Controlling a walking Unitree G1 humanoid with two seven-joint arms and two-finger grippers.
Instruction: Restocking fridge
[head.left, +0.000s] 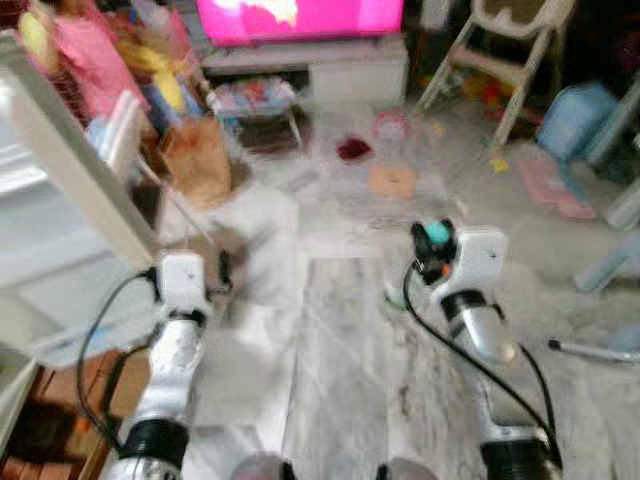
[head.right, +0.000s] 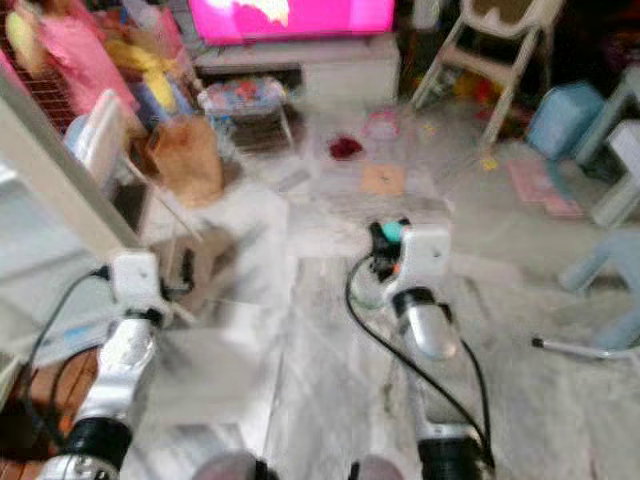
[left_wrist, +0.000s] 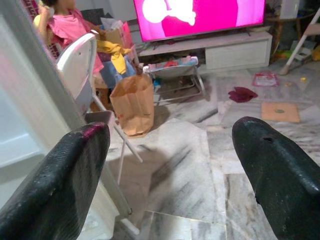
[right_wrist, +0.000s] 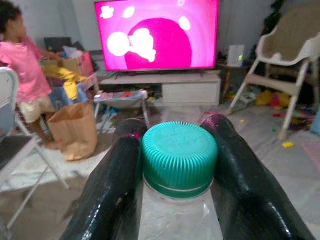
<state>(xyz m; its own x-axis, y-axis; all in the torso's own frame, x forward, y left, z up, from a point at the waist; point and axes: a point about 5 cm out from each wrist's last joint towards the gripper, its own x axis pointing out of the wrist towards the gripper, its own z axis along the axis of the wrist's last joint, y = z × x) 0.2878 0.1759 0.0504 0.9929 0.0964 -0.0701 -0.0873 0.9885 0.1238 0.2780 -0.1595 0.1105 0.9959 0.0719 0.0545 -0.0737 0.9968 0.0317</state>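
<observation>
Right gripper (right_wrist: 177, 165) clamped on the neck of a clear plastic bottle with a ribbed teal screw cap (right_wrist: 179, 156), held above the grey marble-tiled floor (head.left: 340, 380). Left gripper (left_wrist: 170, 170) spread wide, holding nothing, beside the white open fridge door (head.left: 70, 160). Beyond: a brown paper bag (left_wrist: 133, 104), a bright pink television screen (right_wrist: 157, 35), and a person in a pink shirt (right_wrist: 22, 65).

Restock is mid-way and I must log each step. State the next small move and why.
Probably turn left and carry the bottle toward the white fridge door: the right gripper is shut on its neck below the green cap, while the left gripper is open and empty.
</observation>
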